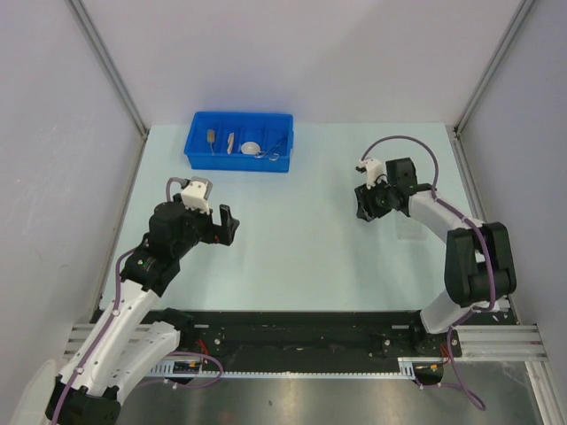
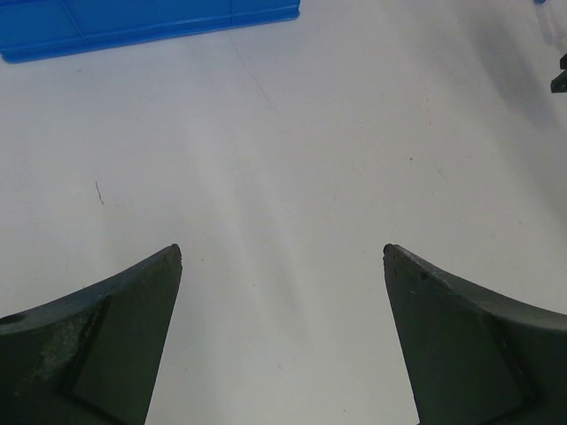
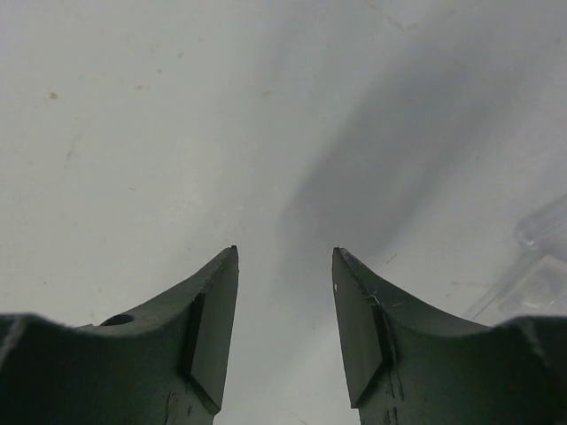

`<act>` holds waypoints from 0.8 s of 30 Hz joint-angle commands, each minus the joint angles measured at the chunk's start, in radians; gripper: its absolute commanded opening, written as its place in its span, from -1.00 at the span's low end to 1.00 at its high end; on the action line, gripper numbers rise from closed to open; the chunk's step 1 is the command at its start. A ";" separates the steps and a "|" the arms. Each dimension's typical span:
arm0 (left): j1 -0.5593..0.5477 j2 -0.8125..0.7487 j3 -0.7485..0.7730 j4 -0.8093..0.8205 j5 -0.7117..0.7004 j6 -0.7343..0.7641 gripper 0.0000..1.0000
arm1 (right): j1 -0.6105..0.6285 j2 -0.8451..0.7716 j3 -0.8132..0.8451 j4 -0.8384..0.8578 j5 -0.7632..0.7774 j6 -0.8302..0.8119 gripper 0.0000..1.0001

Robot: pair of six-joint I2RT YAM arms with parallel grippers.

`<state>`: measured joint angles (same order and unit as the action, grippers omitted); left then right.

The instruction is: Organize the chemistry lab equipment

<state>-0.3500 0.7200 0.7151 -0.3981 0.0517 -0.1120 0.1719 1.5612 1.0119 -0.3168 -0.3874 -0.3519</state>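
Observation:
At the back left of the table stands a blue divided bin (image 1: 197, 150). It holds two tan wooden-handled tools (image 1: 212, 136), a white round dish (image 1: 252, 148) and silver wire tongs (image 1: 275, 151). My left gripper (image 1: 229, 225) (image 2: 282, 252) hovers open over bare table, well short of the bin, with nothing between its fingers. My right gripper (image 1: 366, 206) (image 3: 285, 251) is open over the right part of the table and holds nothing. A clear plastic piece (image 3: 537, 268) shows at the right edge of the right wrist view; I cannot tell what it is. A blue-capped tube is partly in view at the top right corner of the left wrist view.
Grey walls and metal posts close in the table on the left, back and right. The bin's near wall (image 2: 133, 27) shows at the top of the left wrist view. A black rail (image 1: 292, 341) runs along the near edge between the arm bases.

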 commanded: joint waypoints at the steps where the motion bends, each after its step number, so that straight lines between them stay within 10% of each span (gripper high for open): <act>1: 0.009 -0.002 -0.005 0.028 -0.016 0.046 1.00 | 0.002 0.103 0.086 -0.053 0.177 0.105 0.02; 24: 0.009 -0.002 -0.005 0.031 -0.018 0.048 1.00 | -0.127 0.318 0.257 -0.096 0.374 0.171 0.50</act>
<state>-0.3500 0.7200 0.7151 -0.3981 0.0441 -0.1116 0.0731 1.8400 1.2034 -0.4011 -0.0338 -0.2005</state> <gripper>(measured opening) 0.996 0.748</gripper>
